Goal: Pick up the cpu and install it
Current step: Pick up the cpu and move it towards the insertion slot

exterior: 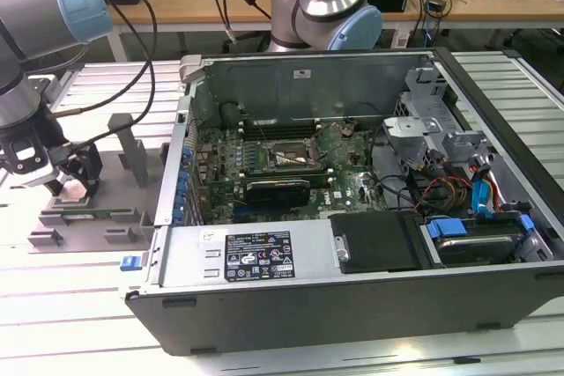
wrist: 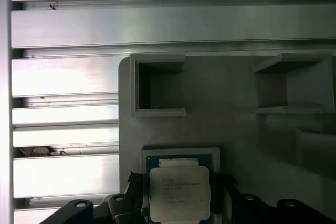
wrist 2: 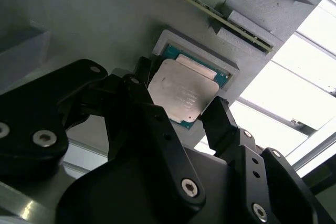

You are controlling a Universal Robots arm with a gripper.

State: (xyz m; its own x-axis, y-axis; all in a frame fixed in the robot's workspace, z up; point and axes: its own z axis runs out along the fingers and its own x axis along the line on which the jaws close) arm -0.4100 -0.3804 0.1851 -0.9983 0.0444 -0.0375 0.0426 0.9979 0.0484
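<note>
The open computer case (exterior: 352,305) is taking up the centre and right of the exterior view, lying on its side with the cover off. The robot arm (exterior: 26,33) is reaching down along the far left edge of that frame, well apart from the case. Inside the case the green motherboard (exterior: 348,165) is lying flat. Its square metal-framed socket (exterior: 286,158), near the middle of the frame, seems to be waiting empty.

At the lower left of the exterior view a grey holder (exterior: 119,187) is resting on the slatted table (exterior: 70,305), and the gripper (exterior: 77,178) is hanging just over it. A thin green memory stick (wrist 2: 210,10) is lying in a slot of the holder, crossing the upper part of the second wrist view.

The cpu (wrist 2: 181,93) is sitting flat in its own square recess of the holder, at the centre of the second wrist view and at the bottom centre of the first wrist view. The black fingers (wrist 2: 220,124) are standing spread wider than the cpu, one on each side, gripping nothing.

Judging from this, the task is only beginning. The approach is done, while the grasp, the lift, the carry to the case and the seating in the socket are all left.
</note>
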